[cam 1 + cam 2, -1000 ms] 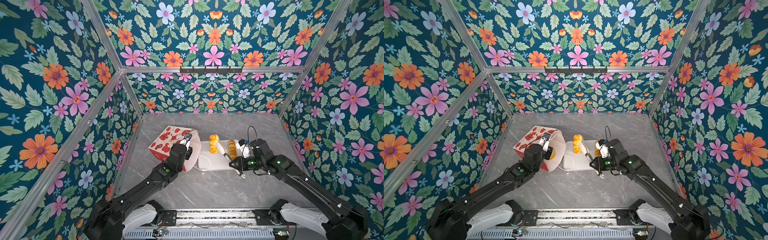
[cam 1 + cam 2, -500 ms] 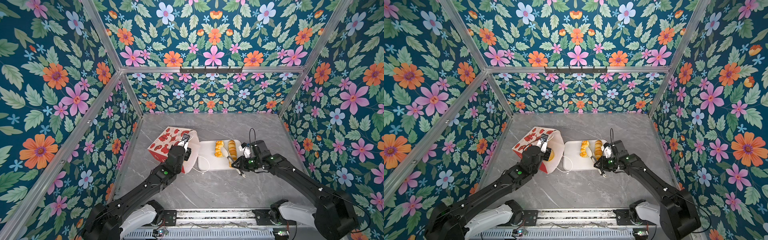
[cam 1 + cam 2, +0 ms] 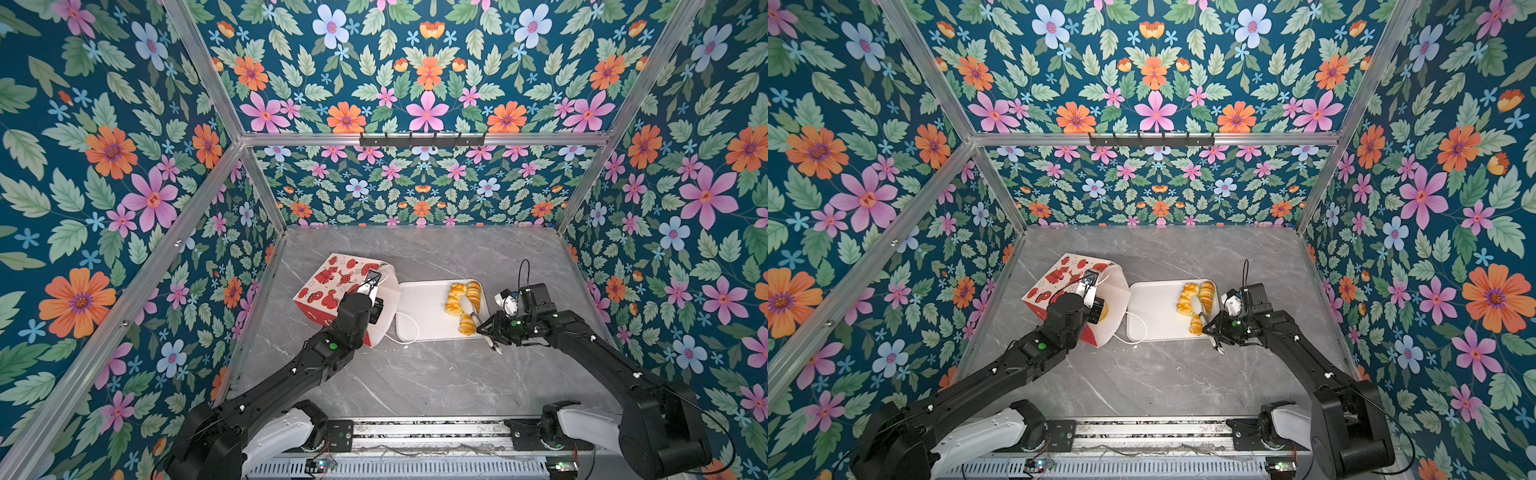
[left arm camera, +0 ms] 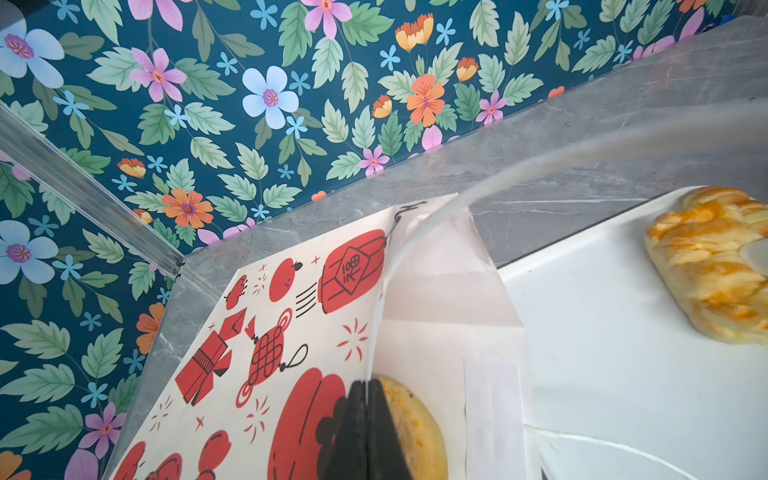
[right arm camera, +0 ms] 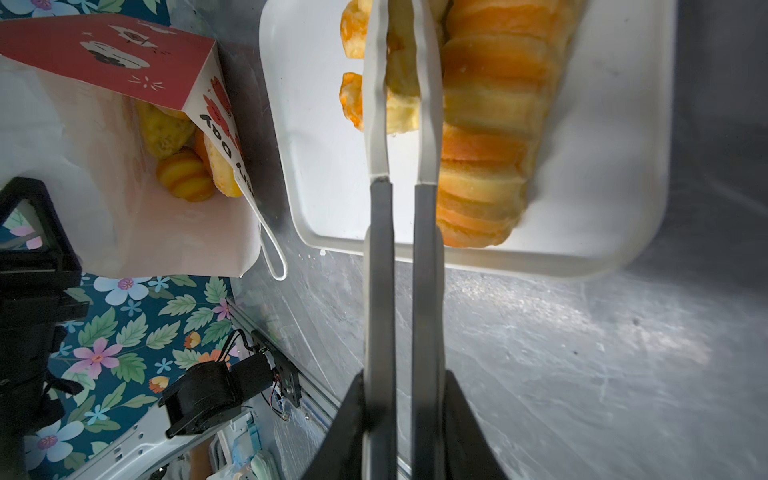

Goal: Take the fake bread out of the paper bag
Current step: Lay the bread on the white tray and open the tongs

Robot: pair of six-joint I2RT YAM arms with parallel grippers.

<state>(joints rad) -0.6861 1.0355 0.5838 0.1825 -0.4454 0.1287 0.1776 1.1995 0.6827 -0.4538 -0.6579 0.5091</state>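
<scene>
The paper bag [image 3: 328, 282] [image 3: 1059, 274] lies tipped on its side with its mouth toward the white tray [image 3: 419, 303]. My left gripper [image 3: 371, 286] [image 4: 365, 399] is shut on the bag's top rim [image 4: 376, 332]. Fake bread stays inside the bag [image 5: 183, 174] [image 4: 415, 424]. My right gripper [image 3: 487, 329] [image 5: 401, 390] is shut on metal tongs [image 5: 378, 249]. Their white tips flank a pale braided piece [image 5: 399, 95] over the tray, beside a long golden loaf [image 5: 490, 124]. In both top views two pieces of bread [image 3: 1206, 291] lie at the tray's right end.
The tray [image 3: 1150, 309] sits mid-table, touching the bag's mouth. A white cord handle [image 3: 409, 328] of the bag drapes over its left edge. Floral walls close in the left, back and right sides. Grey marble table [image 3: 415, 382] runs to the front rail.
The tongs in my right gripper moved right and down, bringing a bread piece beside the loaf on the tray. My left gripper stayed shut on the bag.
</scene>
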